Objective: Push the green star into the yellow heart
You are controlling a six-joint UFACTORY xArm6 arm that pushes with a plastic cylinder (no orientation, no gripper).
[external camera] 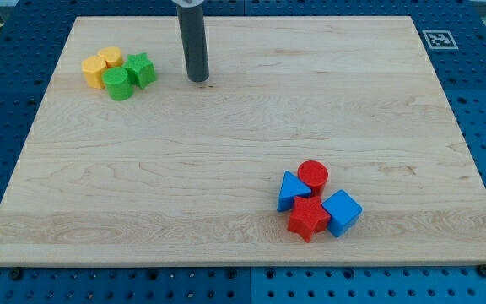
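Observation:
The green star (142, 69) lies near the view's top left of the wooden board (226, 152). It touches a green round block (118, 84) on its lower left and a yellow block (110, 58) on its upper left. A second yellow block (94, 73), whose heart shape I cannot make out for sure, sits at the far left of this cluster. My tip (197, 80) stands on the board to the right of the green star, with a clear gap between them.
Near the view's bottom right lies a second cluster: a red cylinder (313, 175), a blue triangle (291, 190), a red star (308, 219) and a blue cube (342, 211). A printed marker (438, 39) sits at the board's top right corner.

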